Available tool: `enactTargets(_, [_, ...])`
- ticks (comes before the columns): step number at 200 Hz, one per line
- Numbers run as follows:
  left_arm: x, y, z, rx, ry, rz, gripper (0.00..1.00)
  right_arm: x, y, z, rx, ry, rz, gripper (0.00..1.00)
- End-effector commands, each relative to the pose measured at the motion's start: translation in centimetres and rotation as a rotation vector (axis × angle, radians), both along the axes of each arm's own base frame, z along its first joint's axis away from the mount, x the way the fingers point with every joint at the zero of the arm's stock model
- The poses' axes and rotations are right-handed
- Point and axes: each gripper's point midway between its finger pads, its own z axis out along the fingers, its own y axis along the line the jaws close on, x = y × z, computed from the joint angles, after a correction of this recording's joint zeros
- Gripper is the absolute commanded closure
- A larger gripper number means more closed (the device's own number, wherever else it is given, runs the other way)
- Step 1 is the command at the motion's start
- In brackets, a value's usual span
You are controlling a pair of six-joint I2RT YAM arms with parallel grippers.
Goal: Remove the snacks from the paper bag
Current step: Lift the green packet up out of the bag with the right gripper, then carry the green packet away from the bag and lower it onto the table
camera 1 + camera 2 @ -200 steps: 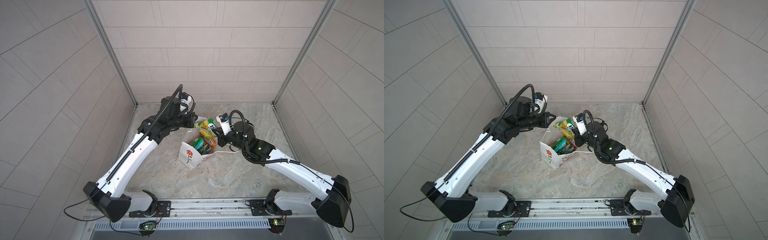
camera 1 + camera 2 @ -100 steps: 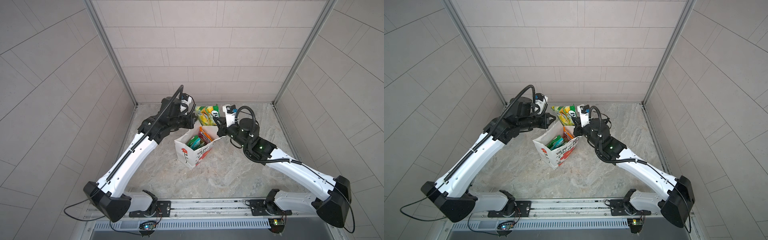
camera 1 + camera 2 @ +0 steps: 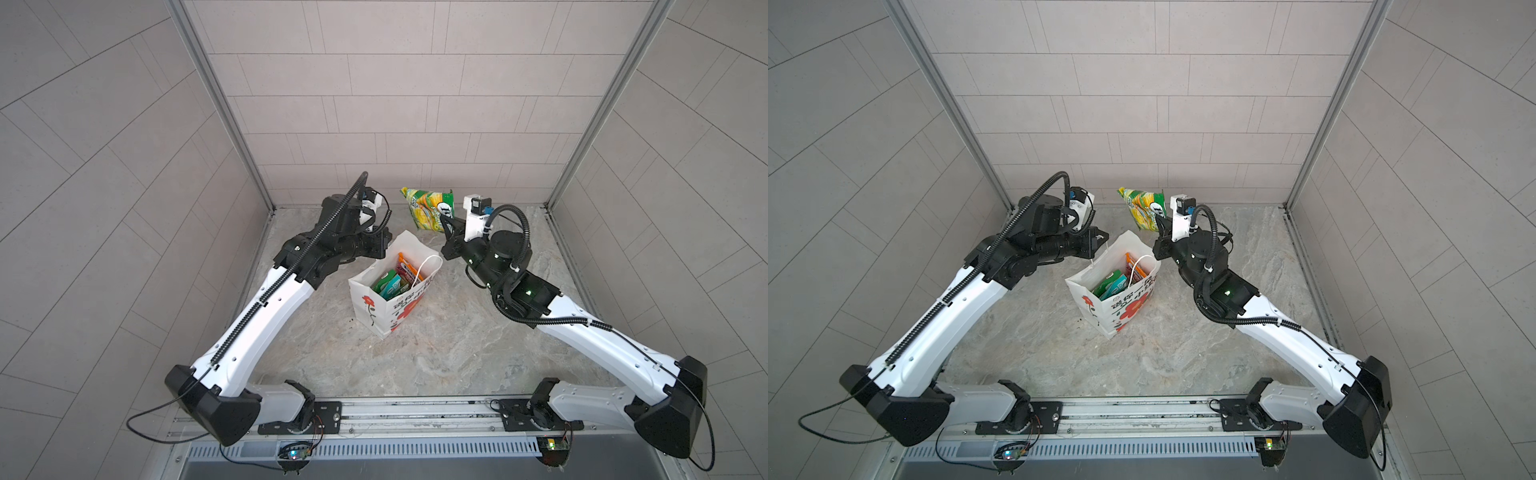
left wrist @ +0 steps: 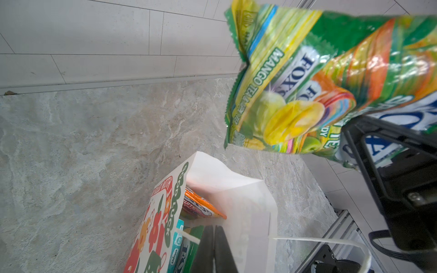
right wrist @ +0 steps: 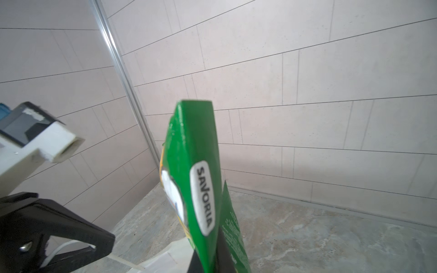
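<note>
Green-yellow snacks (image 3: 430, 208) lifted clear above the paper bag (image 3: 374, 309).
The right pincer (image 3: 449, 227) clamps their lower edge. The other snacks (image 3: 390, 284) sit inside the bag, which the left pincer (image 3: 386, 242), shut seemingly on its back rim, steadies upright on the desk (image 3: 436, 345).

Your bench (image 3: 436, 353) is a grey, marbled stone-look surface, and a few small dark specks (image 3: 352, 320) lie on it near the middle. Pale rectangular tiles cover the back wall (image 3: 395, 104) and both side walls, where the joints run at a slant. A silver metal post (image 3: 222, 104) runs up each rear corner. Along the bench's front edge you have a metal rail (image 3: 415, 415), with a slotted grey grille (image 3: 415, 449) just in front of it. Two small circuit boards sit at the grille: one (image 3: 294, 453) shows lit dots, the other (image 3: 552, 446) a yellow-green light. A thin black cable (image 3: 129, 424) loops at the front left.
</note>
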Motion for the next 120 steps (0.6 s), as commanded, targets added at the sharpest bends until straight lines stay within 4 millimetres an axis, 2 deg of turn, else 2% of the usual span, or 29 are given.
enactTargets(1, [-0.7, 0.6, 2.9, -0.019, -0.084, 0.004, 1.0, 0.0, -4.2, 3.1, 0.02, -0.046, -0.153, 1.0])
enactTargets(34, [-0.7, 0.8, 3.1, -0.022, -0.097, 0.011, 1.0, 2.0, -8.2, 0.2, 0.04, 0.065, -0.234, 1.0])
enactTargets(81, [-0.9, 0.5, 3.2, -0.031, -0.099, -0.012, 1.0, 4.6, -13.7, -6.0, 0.051, 0.24, -0.325, 1.0])
enactTargets(102, [-1.1, 0.5, 3.3, -0.034, -0.105, -0.018, 1.0, 5.7, -15.3, -8.8, 0.051, 0.319, -0.325, 1.0])
enactTargets(120, [-1.1, 0.5, 3.4, -0.033, -0.108, -0.018, 1.0, 7.0, -15.9, -11.3, 0.052, 0.39, -0.299, 1.0])
